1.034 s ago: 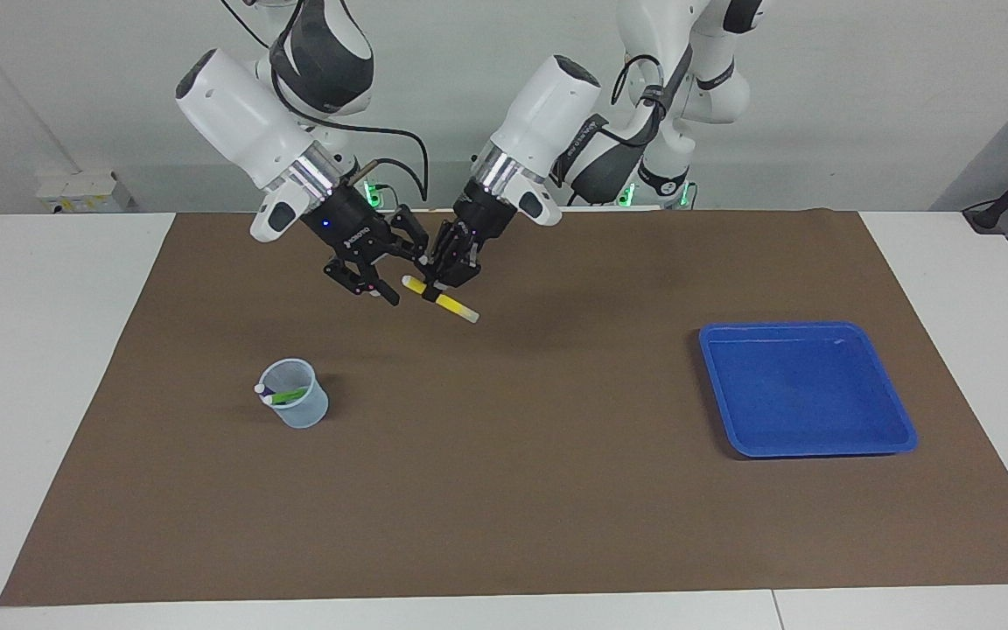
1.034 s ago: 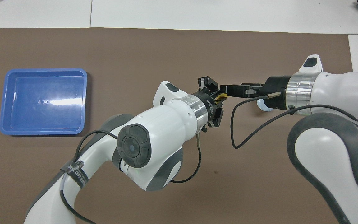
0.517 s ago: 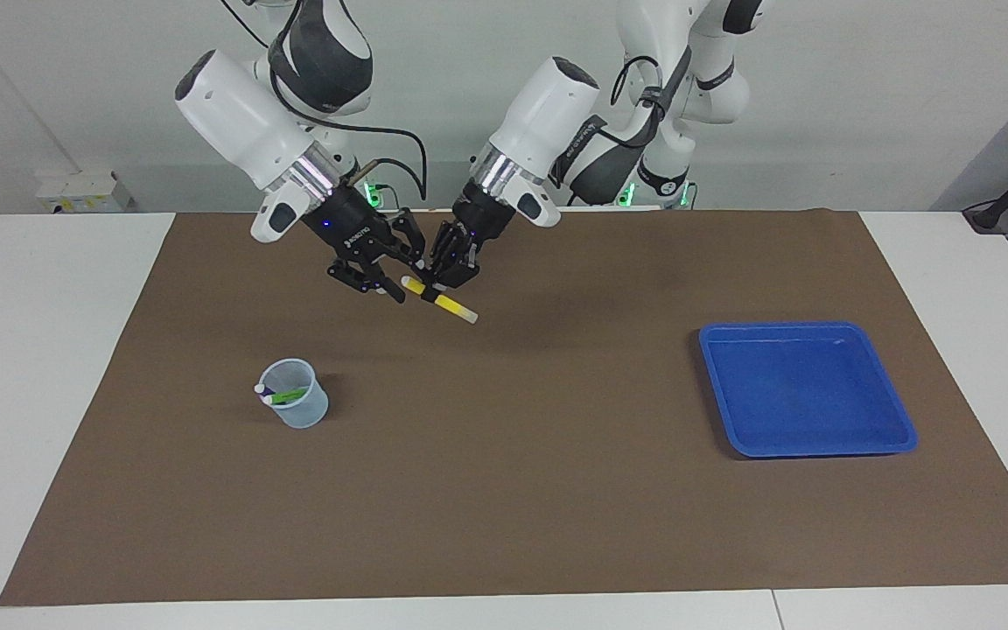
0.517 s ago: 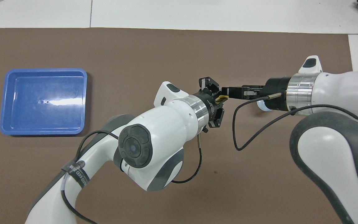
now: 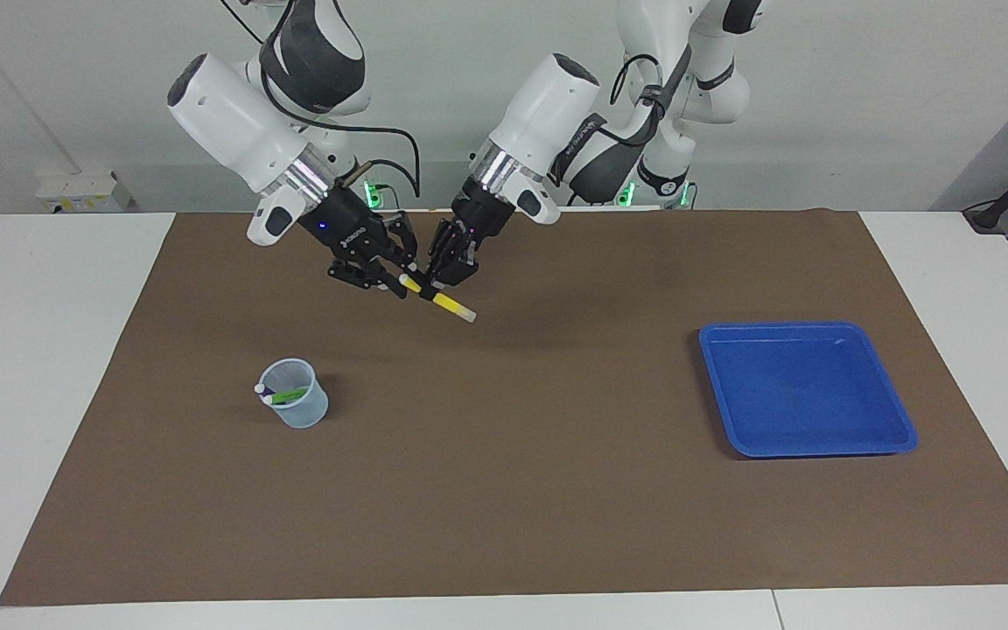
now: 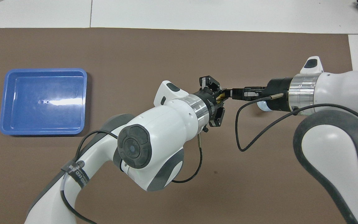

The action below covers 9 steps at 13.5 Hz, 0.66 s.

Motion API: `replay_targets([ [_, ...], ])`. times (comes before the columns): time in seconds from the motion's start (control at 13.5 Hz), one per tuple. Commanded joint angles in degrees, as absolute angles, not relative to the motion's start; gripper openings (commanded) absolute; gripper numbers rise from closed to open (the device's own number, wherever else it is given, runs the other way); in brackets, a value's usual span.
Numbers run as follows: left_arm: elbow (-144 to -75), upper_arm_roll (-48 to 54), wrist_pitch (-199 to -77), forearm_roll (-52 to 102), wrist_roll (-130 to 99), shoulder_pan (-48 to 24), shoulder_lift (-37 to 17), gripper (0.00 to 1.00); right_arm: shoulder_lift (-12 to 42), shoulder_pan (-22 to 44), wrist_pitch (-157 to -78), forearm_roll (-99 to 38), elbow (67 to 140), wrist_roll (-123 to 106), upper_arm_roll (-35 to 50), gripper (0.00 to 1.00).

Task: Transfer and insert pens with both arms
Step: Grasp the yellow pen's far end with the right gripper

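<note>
The yellow pen (image 5: 453,305) hangs slanted in the air over the mat, near the robots' edge. My left gripper (image 5: 440,282) is shut on its middle. My right gripper (image 5: 402,282) comes in from the other end, and its fingertips are closing on the pen's pale end. In the overhead view the two grippers meet tip to tip: the left gripper (image 6: 218,99), the right gripper (image 6: 230,93), and a sliver of the yellow pen (image 6: 221,97) between them. A green pen (image 5: 290,395) leans inside the clear cup (image 5: 296,409), its pale cap at the rim.
A blue tray (image 5: 898,433) with nothing in it lies on the brown mat (image 5: 504,490) toward the left arm's end; it also shows from above as the blue tray (image 6: 2,124). My right wrist covers most of the clear cup (image 6: 261,106) in the overhead view.
My right gripper has drawn back slightly around the yellow pen's end and its fingers are closing. The left gripper has kept its hold, and the pen has stayed in place.
</note>
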<state>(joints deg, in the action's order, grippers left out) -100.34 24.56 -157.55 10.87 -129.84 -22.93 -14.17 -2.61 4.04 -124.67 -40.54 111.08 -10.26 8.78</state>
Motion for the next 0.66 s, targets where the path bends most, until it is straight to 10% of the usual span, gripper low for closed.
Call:
replay_targets([
  [0.0,-100.02,23.73,-158.03,11.95,-129.99,-24.08,-13.89,0.0,-2.72,3.25,-123.66,-39.73,110.48,-9.32,9.23,0.33],
  [0.59,-100.2,23.73,-158.03,11.95,-129.73,-24.17,-13.89,0.0,-2.9,3.25,-123.84,-39.73,110.21,-8.61,9.23,0.26],
])
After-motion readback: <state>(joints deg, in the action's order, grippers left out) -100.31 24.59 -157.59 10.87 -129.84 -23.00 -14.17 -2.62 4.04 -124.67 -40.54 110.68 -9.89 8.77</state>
